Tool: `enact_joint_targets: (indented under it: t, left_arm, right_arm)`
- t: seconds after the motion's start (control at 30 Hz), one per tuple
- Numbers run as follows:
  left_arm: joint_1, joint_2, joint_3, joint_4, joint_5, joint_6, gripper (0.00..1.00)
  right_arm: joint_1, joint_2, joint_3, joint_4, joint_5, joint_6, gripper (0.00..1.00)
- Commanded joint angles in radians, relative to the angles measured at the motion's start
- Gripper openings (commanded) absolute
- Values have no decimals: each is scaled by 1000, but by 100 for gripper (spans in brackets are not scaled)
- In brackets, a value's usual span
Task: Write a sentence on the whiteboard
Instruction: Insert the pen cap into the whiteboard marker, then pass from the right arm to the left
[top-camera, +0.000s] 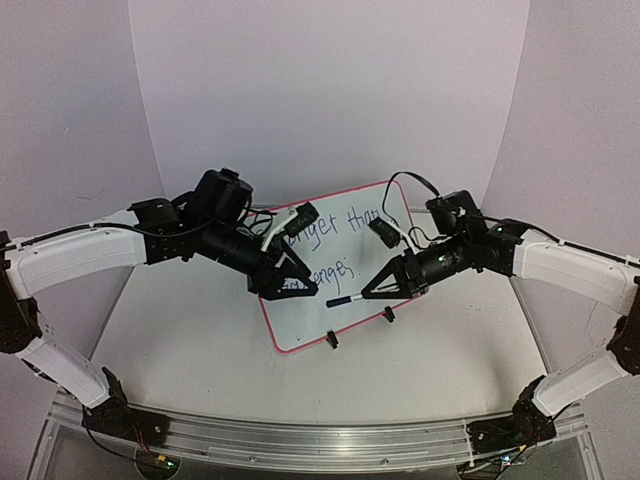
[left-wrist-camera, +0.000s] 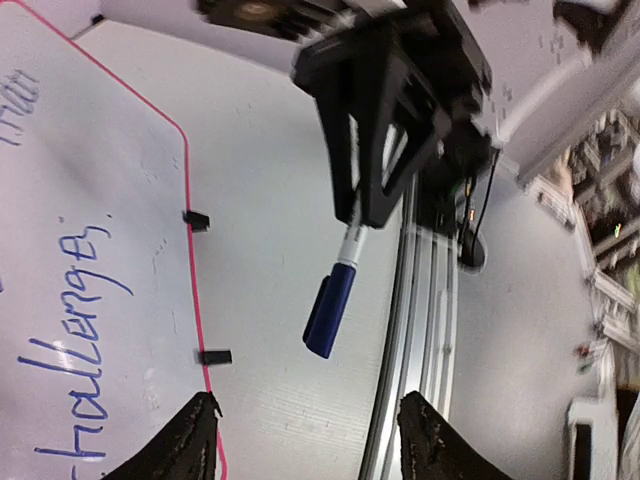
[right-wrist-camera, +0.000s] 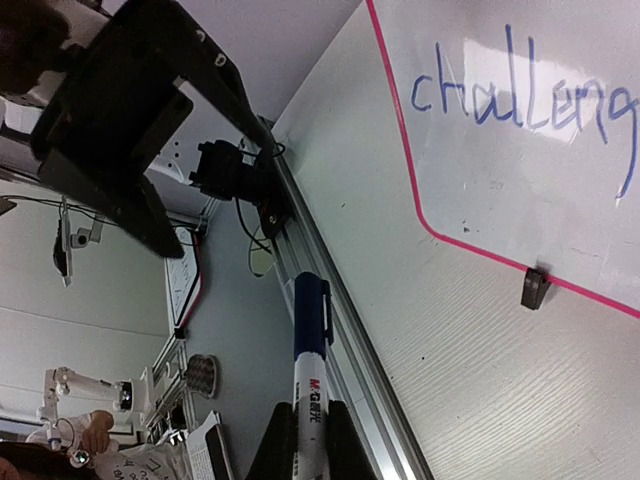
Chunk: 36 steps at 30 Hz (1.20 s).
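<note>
Robotics lab test cell: a left arm (top-camera: 70, 255) and a right arm (top-camera: 580, 270), 2 white-and-black machines trailing black cable (top-camera: 405, 178), stand bolted to an aluminium rail (top-camera: 320, 440) at a counter (top-camera: 180, 335) ringed by a plain curved backdrop (top-camera: 330, 90). Beyond the rail, another small white robot arm (right-wrist-camera: 60, 383) stands among other gear.

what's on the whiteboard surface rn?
Blue sentence in two lines on the whiteboard; lower line reads "challenges" in the left wrist view. From above, the left gripper and wrist cover both lines' starts; first word unreadable.
</note>
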Motion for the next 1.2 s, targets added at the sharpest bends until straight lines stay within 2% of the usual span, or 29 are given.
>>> enact_joint_targets:
  t: [0.0,0.27,0.93,1.17]
  left_arm:
    - [63,-107,-113,251,48,-233,64]
    - [69,-103,-202,583,232,-510,70]
    - [68,-13,-152,582,320,-566,69]
    - [68,11,-134,584,342,-571,48]
  right_arm:
    - [-17,-71,-35,175,38,80,0]
    - [-17,-106,-44,305,-3,159,0]
    - [-17,-127,-54,367,-36,187,0]
    - [-17,-110,-49,376,-49,188,0]
